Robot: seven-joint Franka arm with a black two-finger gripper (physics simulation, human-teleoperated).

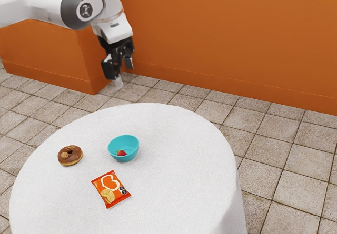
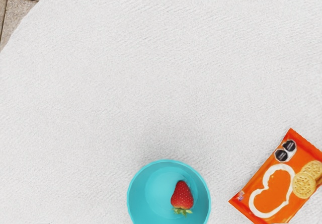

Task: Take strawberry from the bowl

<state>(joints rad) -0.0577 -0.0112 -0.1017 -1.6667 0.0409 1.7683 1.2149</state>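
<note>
While the gripper (image 1: 123, 72) hangs raised, well apart from the bowl (image 1: 124, 148), its two fingers stand apart.

Strawberry (image 2: 181, 196), one: red, seeded, with a green leafy end; lying inside the bowl, off its centre, toward the packet's side.

Bowl, one: turquoise, round, plain inside, upright on the table (image 1: 174, 139).

Packet (image 1: 111, 189), one: orange-red, lying flat, well apart from the bowl and nearer the camera in the exterior view. Printed face up, with a curling white outline, pale round crackers and two black seals edged in white. Small white writing shows on the seals, too small to read; a small purple mark near one corner is equally illegible. Brand name: cannot be read.

Doughnut (image 1: 70, 155), one: brown icing, lighter bits on top, pale golden underside; set to the exterior view's left of the bowl, not touching it.

Table, one: round, dressed in a white cloth that hangs over the edge.

Arm (image 1: 47, 2), one: white and grey, with a round badge bearing a dark emblem.

Surroundings: orange wall (image 1: 226, 34), greyish-beige floor tiles (image 1: 295, 186) with dark joints.
</note>
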